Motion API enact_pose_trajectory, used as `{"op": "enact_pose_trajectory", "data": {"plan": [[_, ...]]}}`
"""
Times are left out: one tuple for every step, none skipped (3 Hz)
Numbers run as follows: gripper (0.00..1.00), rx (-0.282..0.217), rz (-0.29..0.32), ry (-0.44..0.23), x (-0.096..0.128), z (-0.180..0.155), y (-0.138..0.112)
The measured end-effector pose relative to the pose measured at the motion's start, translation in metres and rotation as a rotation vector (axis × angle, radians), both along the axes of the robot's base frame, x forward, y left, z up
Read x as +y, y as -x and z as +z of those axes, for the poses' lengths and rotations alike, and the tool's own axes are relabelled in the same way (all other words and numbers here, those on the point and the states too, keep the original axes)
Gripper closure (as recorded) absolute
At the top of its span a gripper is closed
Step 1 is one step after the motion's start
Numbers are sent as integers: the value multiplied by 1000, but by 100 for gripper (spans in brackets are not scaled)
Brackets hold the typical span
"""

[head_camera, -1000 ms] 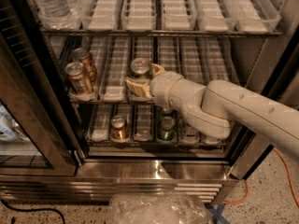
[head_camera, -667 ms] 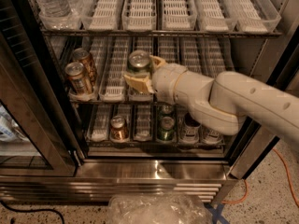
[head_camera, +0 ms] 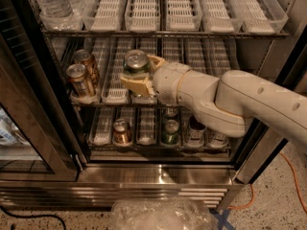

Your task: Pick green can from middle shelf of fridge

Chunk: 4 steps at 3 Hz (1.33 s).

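- Gripper (head_camera: pixel 144 74) inside fridge (head_camera: pixel 153 176), at front of middle shelf (head_camera: pixel 115 91).
- Jaws pinching green can (head_camera: pixel 136 61) from either side.
- Green can roughly upright, silver top visible, right of two copper cans (head_camera: pixel 82 75).

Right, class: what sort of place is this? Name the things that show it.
Likely a shop or staff kitchen: a commercial display fridge, plastic lane trays, stocked copper cans. The gripper is at the middle shelf, shut on the green can.

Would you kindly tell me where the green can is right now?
In the camera view, the green can is left of centre at the middle shelf, clasped by the gripper, just right of two copper cans.
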<state>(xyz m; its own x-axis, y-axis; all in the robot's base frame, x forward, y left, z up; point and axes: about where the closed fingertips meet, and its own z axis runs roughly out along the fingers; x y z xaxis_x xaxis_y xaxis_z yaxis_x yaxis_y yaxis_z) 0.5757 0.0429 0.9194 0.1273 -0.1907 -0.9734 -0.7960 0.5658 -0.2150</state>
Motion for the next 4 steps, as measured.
{"op": "enact_pose_trajectory", "data": {"plan": [[100, -21, 52, 16, 7, 4, 4], [100, -49, 151, 77, 12, 6, 19], [100, -53, 231, 134, -8, -14, 49], [100, -27, 258, 150, -23, -36, 80]]}}
